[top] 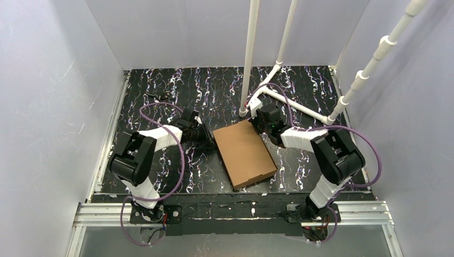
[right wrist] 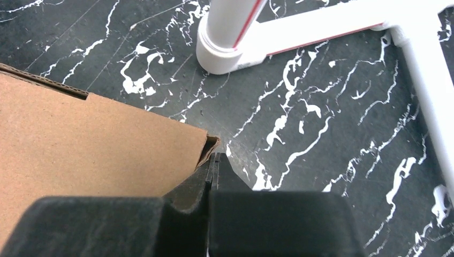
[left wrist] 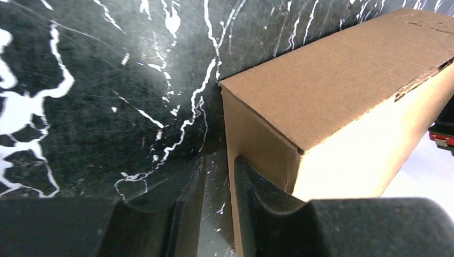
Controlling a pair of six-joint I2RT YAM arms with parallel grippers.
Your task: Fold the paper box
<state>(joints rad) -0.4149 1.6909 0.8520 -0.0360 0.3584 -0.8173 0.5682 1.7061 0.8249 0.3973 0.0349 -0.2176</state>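
The paper box (top: 244, 154) is lying in the middle of the counter (top: 160, 85), folded shut. Its long side is running from far to near. Both arms are sitting at its far end. The left gripper (left wrist: 219, 160) is open just a little, holding nothing, one finger beside the box's far-left corner. The right gripper (right wrist: 214, 160) is squeezed shut, poking the far-right corner. The white pipe stand (right wrist: 219, 51) is standing close behind it.
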